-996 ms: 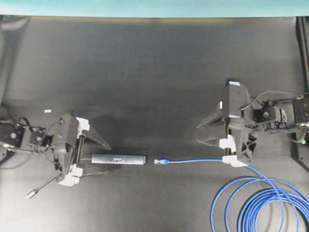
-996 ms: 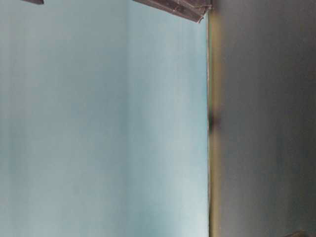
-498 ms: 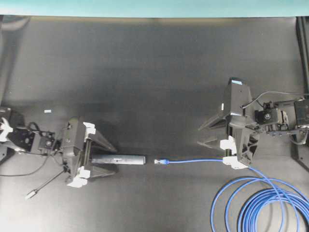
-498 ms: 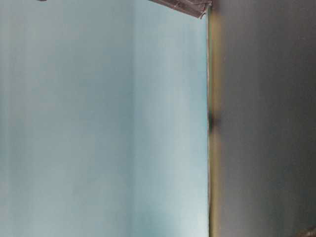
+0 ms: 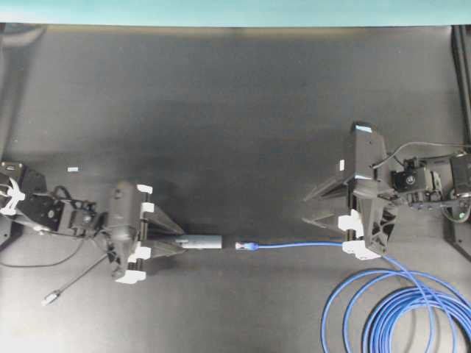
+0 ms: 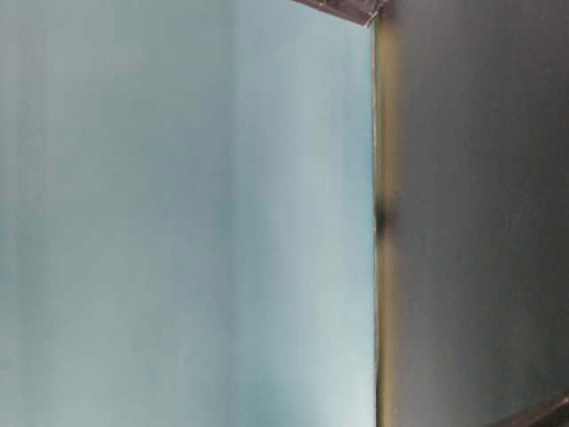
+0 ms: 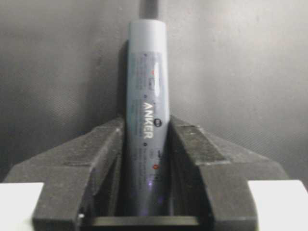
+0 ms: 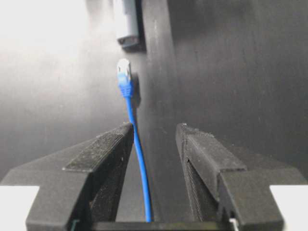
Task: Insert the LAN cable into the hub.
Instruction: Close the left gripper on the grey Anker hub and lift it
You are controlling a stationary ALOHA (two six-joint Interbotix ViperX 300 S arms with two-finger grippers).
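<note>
The hub [image 5: 204, 241], a slim grey bar, lies on the dark table pointing right. My left gripper [image 5: 179, 244] covers its left part. In the left wrist view both fingers press the hub [image 7: 147, 96] from either side, so that gripper [image 7: 147, 127] is shut on it. The LAN cable's plug [image 5: 245, 245] lies just right of the hub's end, with a small gap between them. My right gripper [image 5: 305, 208] hangs open above the straight blue run. In the right wrist view the LAN cable [image 8: 137, 154] passes between the fingers of the right gripper [image 8: 154, 127], near the left one, leading to the plug [image 8: 123, 72].
The blue cable's loops [image 5: 397, 316] lie at the front right. A thin grey cable with a silver plug [image 5: 50, 298] trails at the front left. A small white tag [image 5: 72, 169] sits at the left. The table-level view shows mostly a blurred teal wall and a dark grey surface.
My left gripper has slid right along the hub and closed from wide open onto it. The right gripper has drifted slightly toward the front, still open. Plug and hub have stayed put.
</note>
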